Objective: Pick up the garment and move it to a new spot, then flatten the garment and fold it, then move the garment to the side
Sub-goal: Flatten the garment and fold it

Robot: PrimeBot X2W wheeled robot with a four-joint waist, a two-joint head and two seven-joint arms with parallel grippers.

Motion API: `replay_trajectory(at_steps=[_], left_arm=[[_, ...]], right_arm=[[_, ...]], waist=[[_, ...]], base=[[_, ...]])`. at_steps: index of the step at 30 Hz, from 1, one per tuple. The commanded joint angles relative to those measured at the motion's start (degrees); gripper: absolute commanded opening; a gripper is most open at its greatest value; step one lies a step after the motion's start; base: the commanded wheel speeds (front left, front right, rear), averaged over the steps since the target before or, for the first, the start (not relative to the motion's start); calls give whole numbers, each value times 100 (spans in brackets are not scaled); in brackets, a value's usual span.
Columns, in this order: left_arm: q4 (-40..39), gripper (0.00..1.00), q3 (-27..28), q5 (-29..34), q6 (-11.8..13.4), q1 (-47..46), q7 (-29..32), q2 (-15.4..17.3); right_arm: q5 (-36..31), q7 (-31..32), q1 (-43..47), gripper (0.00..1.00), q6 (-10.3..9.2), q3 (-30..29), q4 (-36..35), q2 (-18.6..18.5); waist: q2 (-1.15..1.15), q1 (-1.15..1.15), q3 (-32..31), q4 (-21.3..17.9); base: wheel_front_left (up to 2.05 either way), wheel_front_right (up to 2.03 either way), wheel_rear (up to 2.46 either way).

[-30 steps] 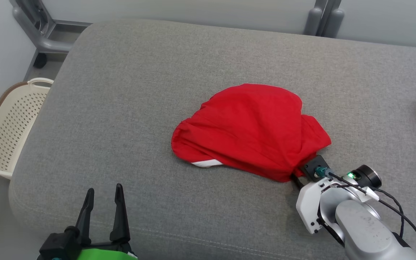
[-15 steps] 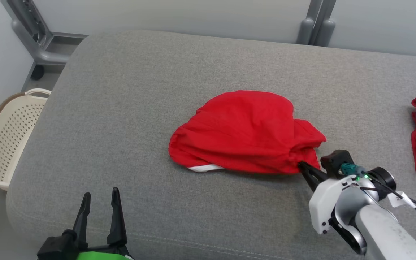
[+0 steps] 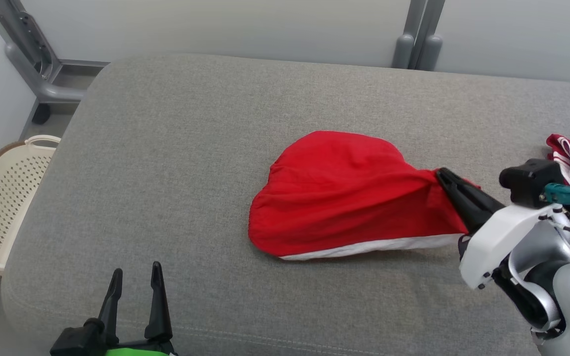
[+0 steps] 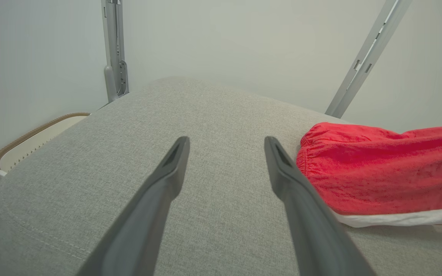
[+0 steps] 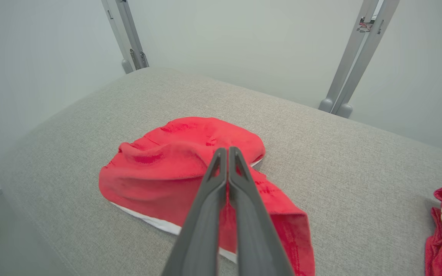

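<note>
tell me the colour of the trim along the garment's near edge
White trim on the red garment; it shows best in the head view.

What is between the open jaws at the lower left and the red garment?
Bare grey cushion, nothing else, separates the jaws of the left gripper from the red garment; the head view shows it.

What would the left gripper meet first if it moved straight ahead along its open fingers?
Probably the bare grey cushion, since the left gripper seems angled slightly down at it; the red garment lies off to the right of that line.
</note>
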Motion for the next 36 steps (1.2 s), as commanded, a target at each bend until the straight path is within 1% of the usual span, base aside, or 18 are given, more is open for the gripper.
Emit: replay_trajectory(at_steps=[1,3,4,6,9,10,12,14,19,23,24,25,26,31,36], left_arm=[[9,100,10,40,-28,-17,-1,4],[18,100,0,37,-39,-29,-1,4],[18,100,0,37,-39,-29,-1,4],[39,100,3,34,-41,-16,-1,4],[48,100,5,45,-52,-45,-1,4],[43,100,11,44,-51,-65,-1,4],[40,100,6,48,-65,-115,-1,4],[39,100,-13,50,-90,-167,-1,4],[54,100,-95,66,-107,-297,-1,5],[67,100,-198,50,-110,-364,-1,4],[62,100,-222,42,-97,-397,-1,5],[57,100,-244,34,-83,-413,-1,4],[47,100,-271,27,-69,-429,-1,4],[13,100,-332,-16,2,-501,-1,5],[48,100,-284,-33,101,-470,-1,5]], right_arm=[[38,49,-99,0,-5,-85,-79,2],[-18,275,-236,0,-4,-250,-63,-22],[-18,275,-236,0,-4,-250,-63,-22],[40,428,-341,0,-5,-380,130,50],[5,634,-570,0,-4,-423,615,34],[86,669,-678,0,-4,-443,818,117],[82,665,-942,0,-3,-416,1294,135],[218,532,-1276,0,-1,-466,1796,296],[173,16,-2238,0,-3,-765,3138,639],[-68,-404,-2861,0,-3,-959,4161,688],[-155,-542,-2999,7,-3,-1015,4409,706],[-243,-665,-3112,79,-2,-1054,4630,716],[-329,-773,-3218,100,-3,-1118,4855,706],[-676,-1360,-3592,100,-3,-1174,5573,627],[-751,-1987,-3629,100,-3,-1136,5831,564]], waist=[[0,0,-15,25],[0,0,-19,62],[0,0,-19,62],[0,0,-10,80],[0,0,38,107],[0,0,66,111],[0,0,133,128],[0,0,209,160],[0,0,403,322],[0,0,558,537],[0,0,596,590],[0,0,631,635],[0,0,672,675],[0,0,765,765],[0,0,679,592]], base=[[0,0,0],[0,0,0],[0,0,0],[0,0,0],[0,0,0],[0,0,0],[0,0,0],[0,0,0],[0,0,0],[0,0,0],[0,0,0],[0,0,0],[0,0,0],[0,0,0],[0,0,0]])
